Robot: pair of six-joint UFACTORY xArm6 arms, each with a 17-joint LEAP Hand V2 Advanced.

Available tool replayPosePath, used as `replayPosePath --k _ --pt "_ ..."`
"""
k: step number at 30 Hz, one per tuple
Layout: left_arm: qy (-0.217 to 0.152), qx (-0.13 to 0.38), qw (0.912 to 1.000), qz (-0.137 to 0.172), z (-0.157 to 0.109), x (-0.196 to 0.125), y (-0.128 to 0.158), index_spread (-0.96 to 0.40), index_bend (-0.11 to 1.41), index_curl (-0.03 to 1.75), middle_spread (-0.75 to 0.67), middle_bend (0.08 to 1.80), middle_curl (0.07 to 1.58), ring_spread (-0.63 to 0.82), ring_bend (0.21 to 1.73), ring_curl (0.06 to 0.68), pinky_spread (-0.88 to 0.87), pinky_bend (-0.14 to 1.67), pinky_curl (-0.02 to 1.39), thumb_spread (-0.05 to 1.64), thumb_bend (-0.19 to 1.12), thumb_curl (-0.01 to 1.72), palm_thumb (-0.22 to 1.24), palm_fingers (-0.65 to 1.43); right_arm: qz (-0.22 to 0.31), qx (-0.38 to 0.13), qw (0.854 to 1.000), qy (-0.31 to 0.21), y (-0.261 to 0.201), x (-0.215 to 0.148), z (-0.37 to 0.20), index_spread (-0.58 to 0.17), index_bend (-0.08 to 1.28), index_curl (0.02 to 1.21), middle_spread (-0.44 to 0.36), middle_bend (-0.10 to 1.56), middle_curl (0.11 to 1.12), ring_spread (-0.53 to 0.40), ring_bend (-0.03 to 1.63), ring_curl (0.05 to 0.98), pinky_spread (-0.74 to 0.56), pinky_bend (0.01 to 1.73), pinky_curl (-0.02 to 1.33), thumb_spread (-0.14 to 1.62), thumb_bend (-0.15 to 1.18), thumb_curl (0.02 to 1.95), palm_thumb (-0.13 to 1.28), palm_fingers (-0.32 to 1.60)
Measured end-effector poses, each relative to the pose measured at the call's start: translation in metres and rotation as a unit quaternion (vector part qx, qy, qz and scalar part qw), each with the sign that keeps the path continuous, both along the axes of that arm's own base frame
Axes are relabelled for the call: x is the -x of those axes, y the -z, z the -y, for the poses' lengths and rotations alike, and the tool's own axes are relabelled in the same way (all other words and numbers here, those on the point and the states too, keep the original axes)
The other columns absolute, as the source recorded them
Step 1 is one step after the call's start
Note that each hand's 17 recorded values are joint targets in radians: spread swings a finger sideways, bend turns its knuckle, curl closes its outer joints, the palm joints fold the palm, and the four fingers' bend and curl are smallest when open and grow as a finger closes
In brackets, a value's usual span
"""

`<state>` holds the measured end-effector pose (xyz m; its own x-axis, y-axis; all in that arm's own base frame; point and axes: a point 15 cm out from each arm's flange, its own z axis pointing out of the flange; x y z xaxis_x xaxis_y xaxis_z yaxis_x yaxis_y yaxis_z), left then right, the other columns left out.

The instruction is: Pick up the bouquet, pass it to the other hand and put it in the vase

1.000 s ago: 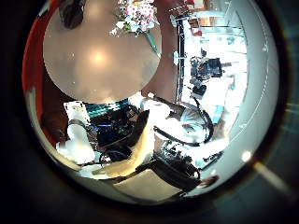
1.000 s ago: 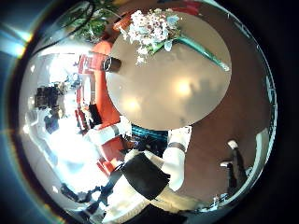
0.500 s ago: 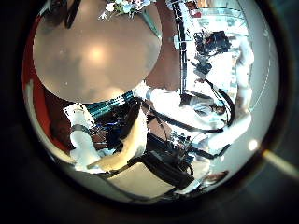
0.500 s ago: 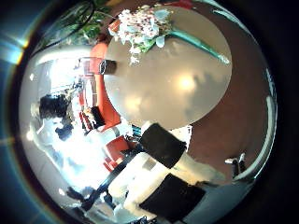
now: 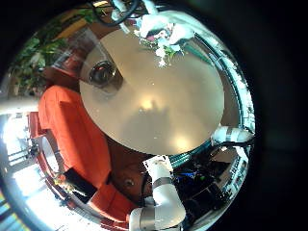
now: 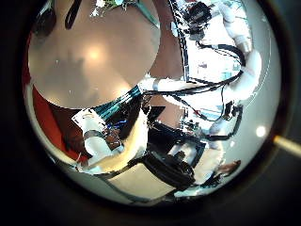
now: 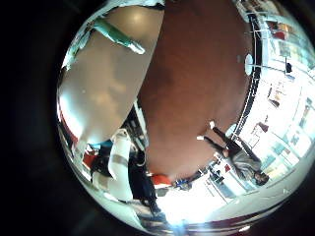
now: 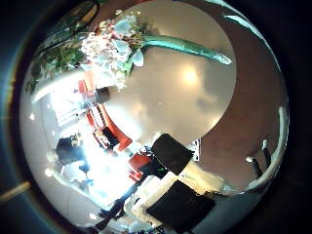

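Note:
The bouquet (image 8: pixel 115 49) lies on its side on the round table (image 8: pixel 195 97), with its wrapped stem (image 8: pixel 185 46) pointing away from the flowers. It fills a good part of the right thumb side view, so my right hand (image 8: pixel 171 190) hovers close above it, fingers relaxed and holding nothing. The stem end (image 7: pixel 118 37) also shows in the right little finger side view. The vase (image 5: pixel 103 72) stands upright on the table, apart from the bouquet (image 5: pixel 164 34). My left hand (image 5: pixel 159 197) hangs over the table's near side, fingers loose and empty.
A padded seat (image 5: pixel 67 125) curves round one side of the table, with a leafy plant (image 5: pixel 43 48) behind it. The right arm (image 6: pixel 230 56) stretches over towards the bouquet's end of the table. Bare floor (image 7: pixel 197 79) lies beside the table.
The bouquet has grown larger in the right thumb side view, so the right hand has come closer to it. The left palm view has barely changed.

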<state>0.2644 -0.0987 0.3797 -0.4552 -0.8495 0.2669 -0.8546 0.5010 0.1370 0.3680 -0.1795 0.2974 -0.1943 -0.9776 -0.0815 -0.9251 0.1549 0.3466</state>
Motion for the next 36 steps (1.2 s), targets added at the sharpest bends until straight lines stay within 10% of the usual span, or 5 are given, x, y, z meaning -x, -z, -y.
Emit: replayPosePath --k 36 --pt "-0.010 0.000 0.9995 -0.029 0.011 -0.020 0.013 0.04 0.19 0.39 0.42 0.18 0.30 0.55 0.45 0.188 0.51 0.19 0.29 1.16 -0.02 0.31 0.31 0.15 -0.060 -0.007 0.998 -0.002 0.137 -0.074 -0.008 -0.311 0.20 0.36 -0.085 0.35 0.40 -0.113 0.72 0.250 0.21 0.37 0.21 1.05 -0.02 0.37 0.49 0.45"
